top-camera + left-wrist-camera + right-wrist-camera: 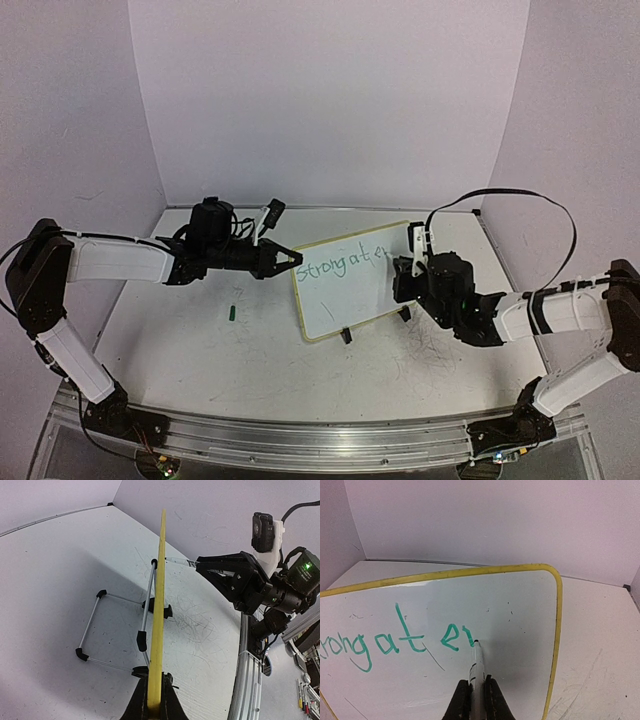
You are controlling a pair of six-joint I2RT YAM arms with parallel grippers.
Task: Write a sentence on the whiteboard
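One whiteboard [340, 300] in left gripper [294, 260], one marker [476, 660] in right gripper [477, 692].

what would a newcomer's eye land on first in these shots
The whiteboard stands propped up mid-table between the two arms, carrying an unfinished green sentence that reads "strong at e" plus a started stroke. The right gripper holds a marker with its tip on the board just right of the last letter. The left gripper clamps the board's yellow frame from the opposite side.
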